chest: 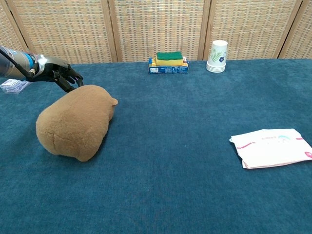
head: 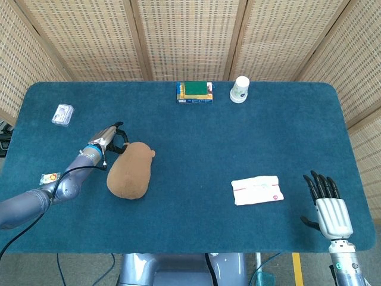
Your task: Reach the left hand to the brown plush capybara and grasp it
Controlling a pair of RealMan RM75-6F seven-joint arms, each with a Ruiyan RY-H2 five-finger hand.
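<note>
The brown plush capybara (head: pixel 128 171) lies on the blue table cloth at the left, its head pointing away from me (chest: pixel 73 122). My left hand (head: pixel 112 138) is at the plush's far left end, fingers spread and curved toward it; in the chest view the left hand (chest: pixel 61 73) has its dark fingertips right at the top edge of the plush, holding nothing. My right hand (head: pixel 327 205) is held above the near right corner of the table with its fingers stretched out and apart, empty. The chest view does not show it.
A green sponge on a blue box (head: pixel 195 91) and a paper cup (head: pixel 240 89) stand at the far edge. A white packet (head: pixel 257 189) lies centre right. A clear plastic pack (head: pixel 62 114) and a small wrapper (head: pixel 49 177) lie at the left.
</note>
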